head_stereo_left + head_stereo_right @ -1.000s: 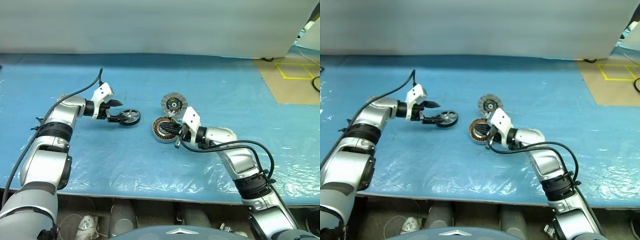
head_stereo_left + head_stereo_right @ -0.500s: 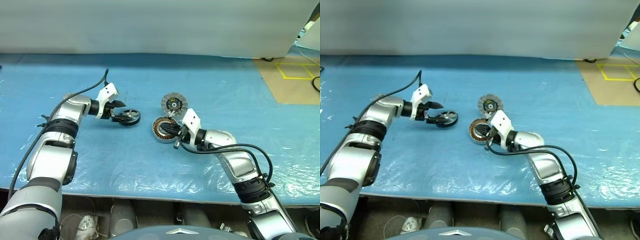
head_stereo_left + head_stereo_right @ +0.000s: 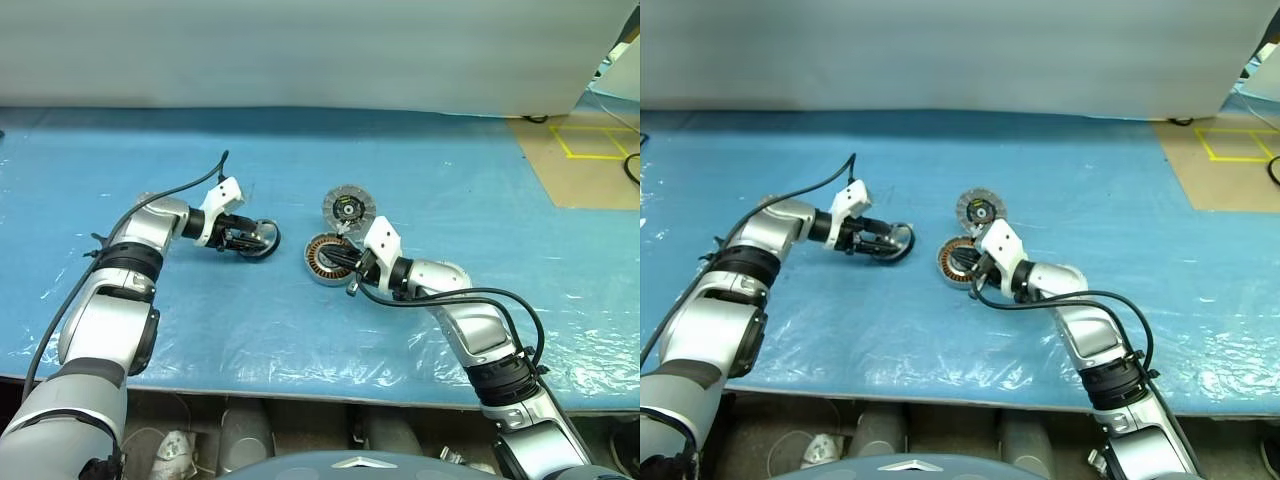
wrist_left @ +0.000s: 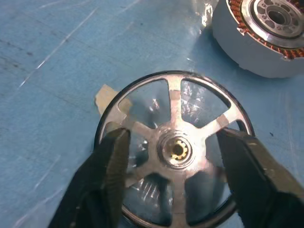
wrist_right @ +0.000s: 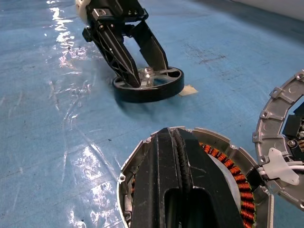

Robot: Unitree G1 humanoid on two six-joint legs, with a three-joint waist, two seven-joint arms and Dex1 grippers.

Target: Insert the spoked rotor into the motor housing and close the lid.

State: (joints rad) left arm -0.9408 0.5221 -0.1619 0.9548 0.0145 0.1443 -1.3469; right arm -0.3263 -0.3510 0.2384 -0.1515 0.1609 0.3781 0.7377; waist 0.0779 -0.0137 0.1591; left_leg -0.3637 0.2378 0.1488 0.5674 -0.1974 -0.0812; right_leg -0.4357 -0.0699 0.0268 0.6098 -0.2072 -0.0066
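Change since a second ago: the left gripper (image 4: 173, 156) has come down over the spoked rotor (image 3: 262, 235), and its fingers (image 4: 111, 164) have narrowed from a wide spread to either side of the hub; the right gripper (image 5: 173, 156) has not shifted.

Spoked rotor: flat wheel, dark rim, silvery spokes, brass-toned hub centre. Lies flat on the desk (image 3: 450, 170), its hub between the left fingers; the tips stand inside the rim above the spokes, partly open, and whether they touch metal I cannot tell.

Motor housing (image 3: 326, 259): round silvery-grey puck, ring of copper-brown windings round a silvery metal hub. Lies directly at the tips of the right fingers (image 5: 166, 166), which are pressed together with nothing between them and rest over its near edge.

Lid (image 3: 348, 208): grey ribbed disc, black centre with a yellow-green mark. Stands just beyond the housing, past the right fingers.

Surface: blue sheeting under clear, wrinkled film; a small scrap of tape (image 5: 189, 90) beside the rotor.

Room: pale wall behind; brown floor (image 3: 590, 170) with yellow lines at far right.
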